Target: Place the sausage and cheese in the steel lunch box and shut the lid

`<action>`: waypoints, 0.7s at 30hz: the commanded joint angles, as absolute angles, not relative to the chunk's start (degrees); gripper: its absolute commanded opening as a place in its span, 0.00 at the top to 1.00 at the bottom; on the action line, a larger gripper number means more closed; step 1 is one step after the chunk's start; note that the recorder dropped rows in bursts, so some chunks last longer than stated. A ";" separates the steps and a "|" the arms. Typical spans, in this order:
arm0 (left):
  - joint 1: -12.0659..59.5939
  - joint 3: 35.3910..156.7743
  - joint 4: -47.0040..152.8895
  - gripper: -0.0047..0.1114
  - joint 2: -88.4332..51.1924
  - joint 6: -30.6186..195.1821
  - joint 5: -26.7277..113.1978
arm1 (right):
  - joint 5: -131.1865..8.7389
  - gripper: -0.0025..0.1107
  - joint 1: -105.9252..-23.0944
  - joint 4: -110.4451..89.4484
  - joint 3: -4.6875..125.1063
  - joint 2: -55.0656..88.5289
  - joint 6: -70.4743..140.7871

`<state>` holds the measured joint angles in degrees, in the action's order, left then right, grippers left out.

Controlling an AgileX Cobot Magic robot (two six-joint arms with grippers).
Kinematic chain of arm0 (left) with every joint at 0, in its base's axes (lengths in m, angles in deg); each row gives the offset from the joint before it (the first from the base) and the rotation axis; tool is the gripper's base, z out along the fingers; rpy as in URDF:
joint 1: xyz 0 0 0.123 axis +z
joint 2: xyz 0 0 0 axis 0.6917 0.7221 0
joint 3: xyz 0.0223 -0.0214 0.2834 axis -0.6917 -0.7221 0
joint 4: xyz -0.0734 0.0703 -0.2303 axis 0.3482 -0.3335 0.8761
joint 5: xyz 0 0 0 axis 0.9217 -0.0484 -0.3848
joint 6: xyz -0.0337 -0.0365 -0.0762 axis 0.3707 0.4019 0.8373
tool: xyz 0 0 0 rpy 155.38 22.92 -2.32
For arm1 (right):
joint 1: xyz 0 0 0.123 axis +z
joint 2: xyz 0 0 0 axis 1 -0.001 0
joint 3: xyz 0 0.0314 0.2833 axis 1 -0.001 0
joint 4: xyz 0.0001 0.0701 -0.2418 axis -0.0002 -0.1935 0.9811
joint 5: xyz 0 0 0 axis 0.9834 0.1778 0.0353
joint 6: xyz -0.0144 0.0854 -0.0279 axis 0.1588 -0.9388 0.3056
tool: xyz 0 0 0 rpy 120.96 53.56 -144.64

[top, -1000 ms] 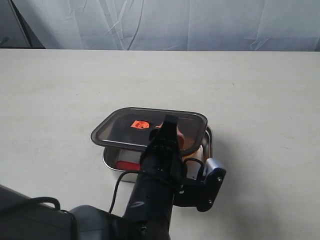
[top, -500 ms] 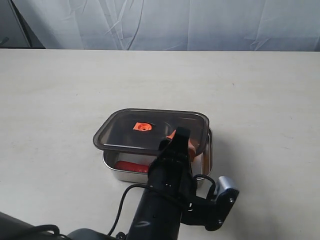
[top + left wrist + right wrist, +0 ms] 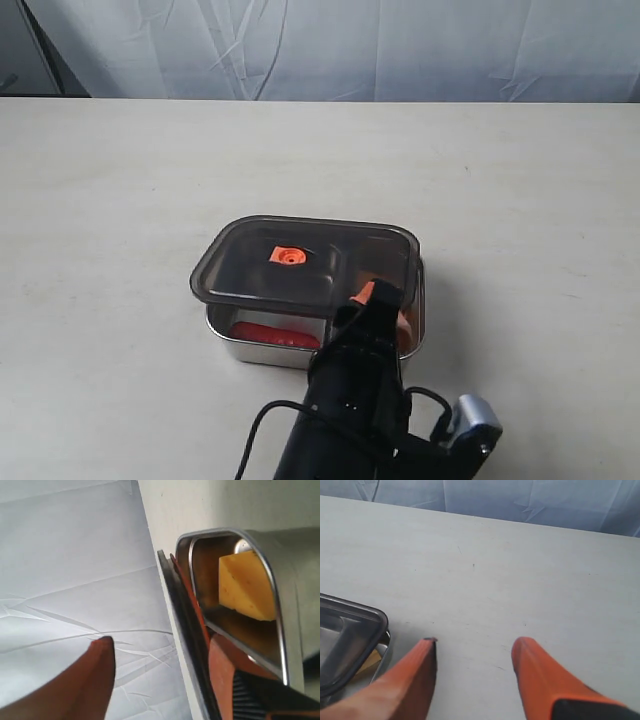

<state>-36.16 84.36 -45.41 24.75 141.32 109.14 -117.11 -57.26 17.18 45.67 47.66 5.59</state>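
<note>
Sausage (image 3: 275, 333) and cheese (image 3: 247, 585) both lie inside the steel lunch box (image 3: 222, 338). The lid (image 3: 265, 275) sits over it askew, near edge raised, so pressing it shut looks like the only step left. Exterior view shows the sausage under the lid, not the cheese; left wrist view shows the cheese & the left gripper (image 3: 162, 647), jaws spread wide astride the lid's rim w/o clamping, while right wrist view shows the right gripper (image 3: 475, 647), jaws apart and empty, over the table (image 3: 520, 570).
</note>
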 commanded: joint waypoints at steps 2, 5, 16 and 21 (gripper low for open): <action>-38.32 84.59 -44.02 0.49 24.91 141.54 110.60 | -116.35 0.55 -57.23 17.11 45.34 48.01 5.52; -39.21 84.59 -43.60 0.49 24.91 141.54 111.49 | -116.35 0.55 -57.23 17.11 45.34 48.01 5.52; -40.39 85.71 -40.37 0.50 22.56 149.25 113.20 | -116.35 0.55 -57.23 16.73 45.34 48.01 5.52; -40.74 85.71 -39.67 0.51 18.00 152.00 113.20 | -116.35 0.55 -57.23 16.73 45.34 48.01 5.52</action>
<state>-40.17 85.52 -40.54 20.87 149.71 112.20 -117.11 -57.26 16.50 45.67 47.66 5.59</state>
